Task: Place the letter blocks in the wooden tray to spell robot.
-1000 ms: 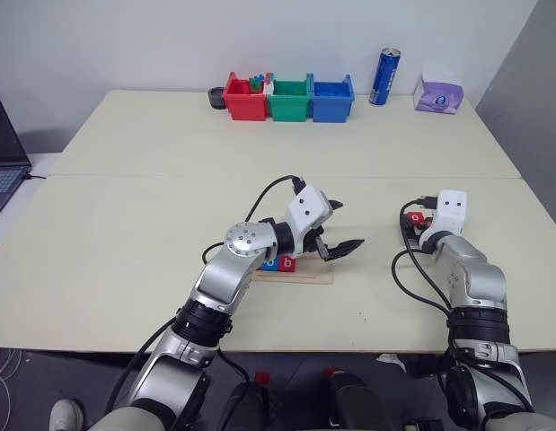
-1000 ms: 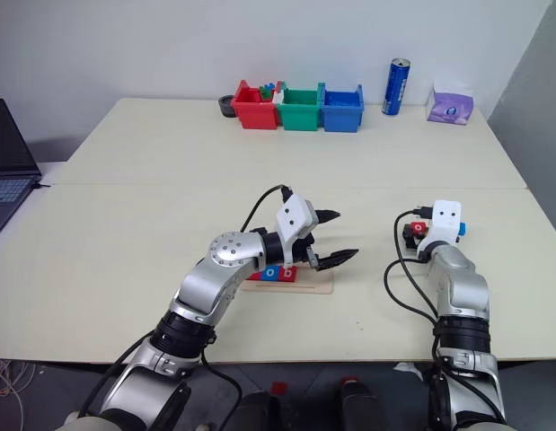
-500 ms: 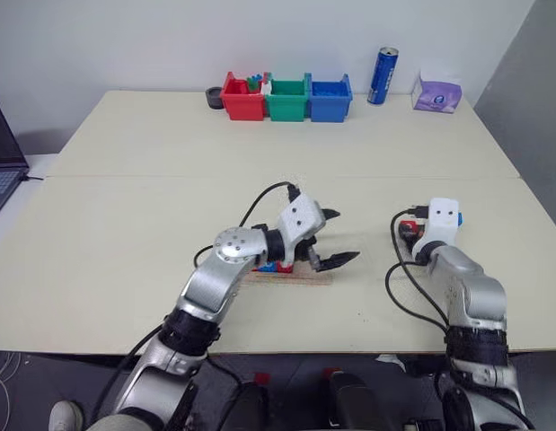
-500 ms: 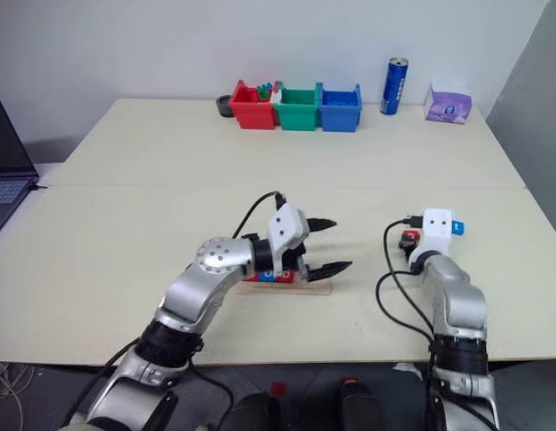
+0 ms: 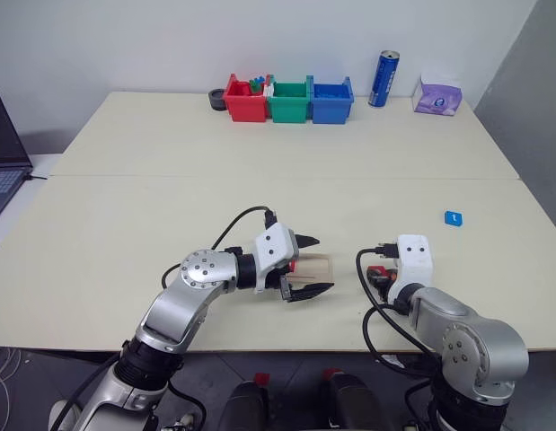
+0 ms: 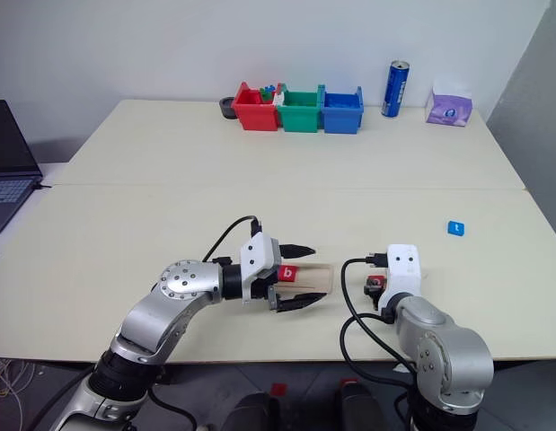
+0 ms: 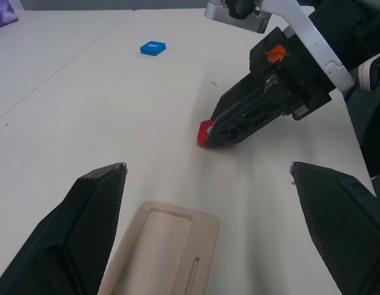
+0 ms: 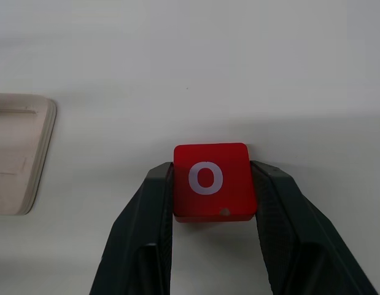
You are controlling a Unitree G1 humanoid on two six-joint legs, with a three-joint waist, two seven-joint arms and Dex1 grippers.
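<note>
While clamped between the right gripper's (image 8: 208, 209) two black fingers (image 8: 147, 227), red "o" block (image 8: 211, 180) held just off the tray's (image 7: 162, 246) free end, near but apart from it, above the table (image 5: 170, 197). Left gripper (image 5: 306, 266) spread wide and empty over that same end of the tray. Red "b" block (image 6: 287, 274) seated in the tray beside the left gripper; further blocks hidden behind it, count unclear. Blue "t" block (image 5: 453, 217) alone on the table, well apart to the right. Bins (image 5: 289, 99), can (image 5: 384, 77) along the far edge.
</note>
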